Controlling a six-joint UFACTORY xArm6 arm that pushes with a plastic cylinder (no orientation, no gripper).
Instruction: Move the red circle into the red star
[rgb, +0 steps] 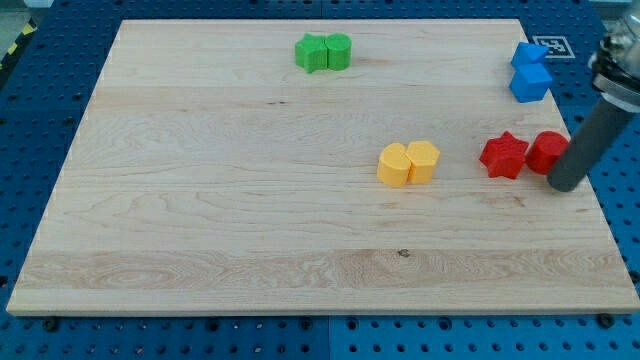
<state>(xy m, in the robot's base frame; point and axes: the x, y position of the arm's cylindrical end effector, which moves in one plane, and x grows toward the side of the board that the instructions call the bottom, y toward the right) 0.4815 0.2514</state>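
Observation:
The red star (503, 155) lies on the wooden board (250, 200) at the view's right. The red circle (546, 152) sits just right of it, touching or nearly touching it. My tip (563, 185) is at the right side of the red circle, against or just beside its lower right edge. The dark rod rises from the tip toward the view's upper right and hides part of the circle's right edge.
Two yellow blocks (408, 163) sit together left of the red star. Two green blocks (323, 52) sit at the view's top centre. Two blue blocks (529, 72) are stacked in the view at the top right. The board's right edge is just beyond my tip.

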